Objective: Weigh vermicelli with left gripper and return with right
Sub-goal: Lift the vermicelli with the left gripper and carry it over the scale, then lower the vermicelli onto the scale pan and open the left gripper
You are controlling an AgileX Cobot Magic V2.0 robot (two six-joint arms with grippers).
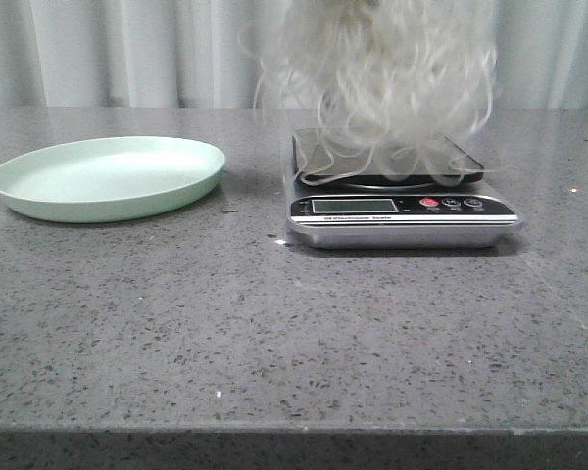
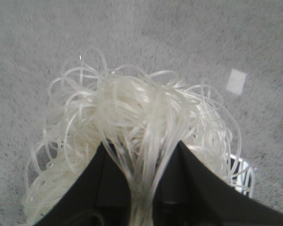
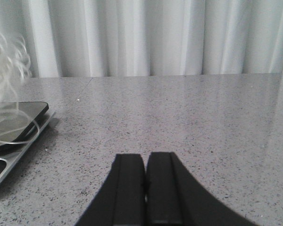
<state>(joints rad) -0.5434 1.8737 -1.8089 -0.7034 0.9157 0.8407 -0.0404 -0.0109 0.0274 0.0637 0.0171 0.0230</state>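
The left hand [image 2: 144, 188] is closed on the vermicelli [image 1: 377, 73], its two black fingers pinching a gathered stem of strands between them while the rest of the nest fans out loosely beyond and to both sides of the fingertips. In the front view the bundle hangs directly over the scale [image 1: 402, 201], its lowest loops trailing onto the dark weighing platform, so part of it touches the platform while the bulk is apparently borne by the hand above. The pale green plate [image 1: 108, 176] sits bare on the tabletop [image 1: 294, 333], well apart from that hand, on its outer side. The right hand [image 3: 145, 188] is closed on nothing, its fingers pressed together and held low over open tabletop, with the scale's edge and a few stray loops off to its inner side. The noodles look very light, springy and wiry, likely brittle if squeezed hard, and individual strands would slip out of a loose pinch; loops may also snag on the scale's rim or spring back when let go. A hold through the dense middle of the nest, where many strands cross, seems the surest place to take it, rather than the sparse outer loops, which would probably pull free singly. Release should probably be low over the platform so the whole bundle settles inside its edges.
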